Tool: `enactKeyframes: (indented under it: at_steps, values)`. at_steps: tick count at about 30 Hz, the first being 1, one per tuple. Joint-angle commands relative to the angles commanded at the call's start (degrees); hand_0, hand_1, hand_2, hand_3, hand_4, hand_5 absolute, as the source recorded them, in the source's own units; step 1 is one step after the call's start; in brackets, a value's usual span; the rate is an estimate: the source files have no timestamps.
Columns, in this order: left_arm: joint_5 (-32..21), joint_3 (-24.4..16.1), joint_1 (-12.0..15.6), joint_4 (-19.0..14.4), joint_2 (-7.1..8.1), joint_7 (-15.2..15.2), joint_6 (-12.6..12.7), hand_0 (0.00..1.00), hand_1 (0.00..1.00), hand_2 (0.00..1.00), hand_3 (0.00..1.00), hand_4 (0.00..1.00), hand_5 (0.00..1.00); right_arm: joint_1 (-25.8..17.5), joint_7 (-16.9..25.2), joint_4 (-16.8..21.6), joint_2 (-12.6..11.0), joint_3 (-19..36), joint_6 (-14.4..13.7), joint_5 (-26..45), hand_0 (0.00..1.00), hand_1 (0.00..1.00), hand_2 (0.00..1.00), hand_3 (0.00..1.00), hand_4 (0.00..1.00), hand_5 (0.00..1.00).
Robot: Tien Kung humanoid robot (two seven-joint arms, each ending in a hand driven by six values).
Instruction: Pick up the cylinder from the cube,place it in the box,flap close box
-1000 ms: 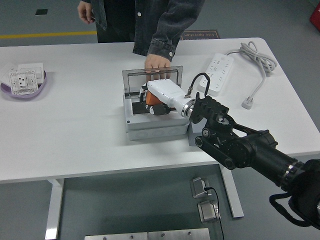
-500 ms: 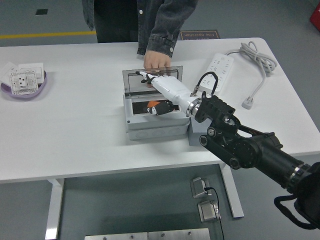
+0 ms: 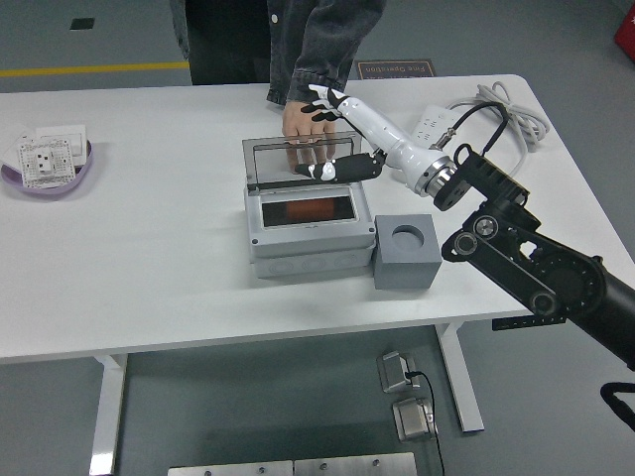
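The grey box [image 3: 308, 243] stands mid-table with its clear lid [image 3: 273, 164] upright at the back. The orange cylinder [image 3: 308, 210] lies inside the box. The grey cube [image 3: 407, 260], with an empty round hole on top, stands against the box's right side. My right hand [image 3: 313, 136], white with black fingertips, is open and empty at the lid's upper right edge, fingers spread above and thumb across the lid. A person's hand [image 3: 296, 124] rests behind the lid at its top edge. My left arm is out of view.
A white power strip [image 3: 440, 121] with a coiled cable [image 3: 501, 109] and plug lies at the back right. A purple bowl [image 3: 55, 178] with white socket parts sits at the far left. The person stands at the table's far side.
My right hand has let go of the cylinder in the box, lifted out and moved back to the lid with its fingers spread. The cube is now uncovered.
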Motion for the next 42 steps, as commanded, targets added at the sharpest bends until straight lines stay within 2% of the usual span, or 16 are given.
enactKeyframes:
  at_steps: [6, 11, 18, 20, 23, 27, 36, 42]
  values:
    - [1.23, -0.35, -0.64, 0.00, 0.46, -0.20, -0.31, 0.713, 0.745, 0.744, 0.853, 0.752, 0.385, 6.76, 2.63, -9.12, 3.17, -1.45, -0.01, 0.41, 0.744, 0.698, 0.751, 0.857, 0.852, 0.281]
    - [1.66, -0.52, -1.20, 0.00, 0.93, -0.46, -0.63, 0.712, 0.745, 0.744, 0.853, 0.752, 0.387, 10.43, 4.28, -17.96, 5.50, -3.32, -0.37, 0.78, 0.744, 0.692, 0.749, 0.848, 0.857, 0.283]
    - [1.37, -0.49, -1.42, 0.00, 1.13, -0.71, -0.78, 0.712, 0.745, 0.743, 0.852, 0.751, 0.387, 10.51, 5.51, -28.25, 7.61, -6.09, -1.23, 2.96, 0.743, 0.687, 0.739, 0.831, 0.850, 0.283]
    - [1.22, -0.43, -1.40, 0.00, 1.02, -0.78, -0.83, 0.712, 0.744, 0.742, 0.852, 0.751, 0.388, 9.84, 5.51, -29.74, 7.84, -7.27, -1.54, 3.20, 0.746, 0.684, 0.737, 0.827, 0.842, 0.300]
    - [0.97, -0.35, -1.36, 0.00, 0.82, -0.89, -0.85, 0.712, 0.744, 0.742, 0.852, 0.751, 0.388, 8.76, 5.23, -29.15, 7.76, -9.12, -2.02, 3.14, 0.746, 0.684, 0.737, 0.827, 0.842, 0.300]
    - [0.65, -0.23, -1.33, 0.00, 0.68, -1.02, -0.83, 0.711, 0.741, 0.741, 0.849, 0.753, 0.390, 7.60, 4.56, -24.96, 6.31, -10.92, -2.60, 2.09, 0.747, 0.685, 0.737, 0.825, 0.845, 0.314]
    - [-0.77, 0.21, -0.83, 0.00, 1.24, -1.51, -0.39, 0.710, 0.740, 0.740, 0.848, 0.754, 0.390, 5.31, 3.45, -12.95, 0.72, -12.88, -4.13, -1.34, 0.752, 0.683, 0.737, 0.823, 0.834, 0.318]
    - [-1.66, 0.82, -0.71, 0.00, 0.91, -1.79, -0.29, 0.710, 0.740, 0.739, 0.847, 0.751, 0.388, 2.72, 2.58, -5.61, -2.12, -13.89, -4.68, -3.04, 0.751, 0.677, 0.734, 0.822, 0.826, 0.313]
